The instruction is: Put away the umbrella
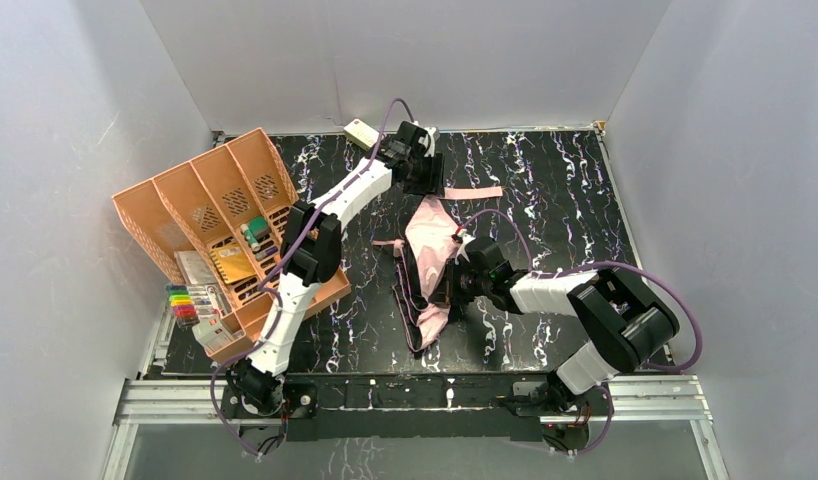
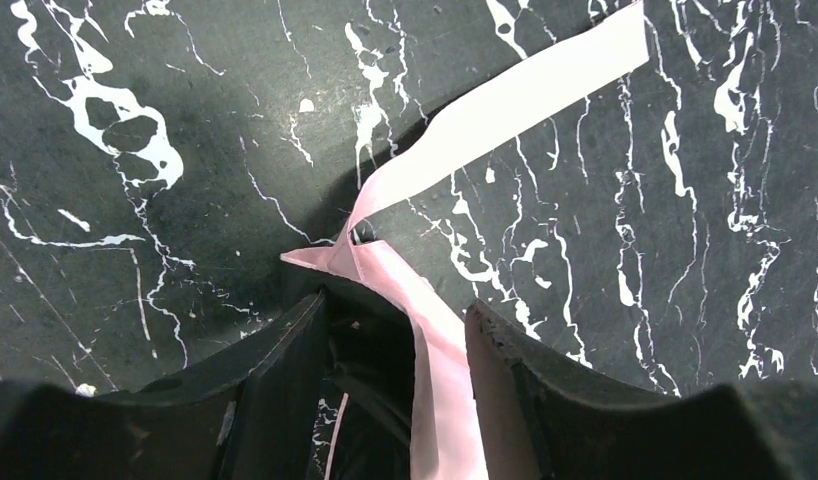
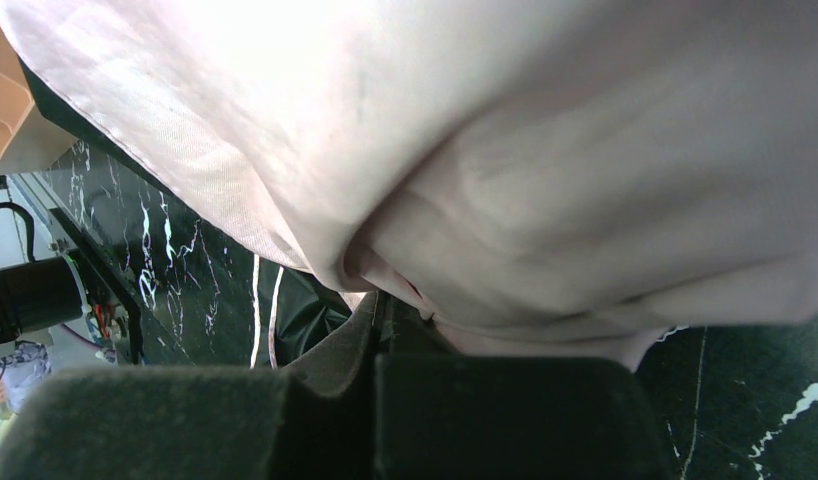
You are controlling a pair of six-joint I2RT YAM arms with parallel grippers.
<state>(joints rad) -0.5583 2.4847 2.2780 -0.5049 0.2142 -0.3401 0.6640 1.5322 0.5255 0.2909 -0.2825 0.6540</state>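
the top camera sits high above and behind the two arm bases, looking down and forward over the whole black, white-veined marble table (image 1: 545, 180). the left wrist camera looks down past the black left gripper (image 2: 397, 303) at the tabletop from close by. the right wrist camera, behind the black right gripper (image 3: 377, 325), sits so near that cloth fills its view. all three share the pink and black fabric folding umbrella (image 1: 432, 235).

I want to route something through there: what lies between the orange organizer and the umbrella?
The top view shows only the left arm crossing above bare black marbled table between the organizer and the umbrella.
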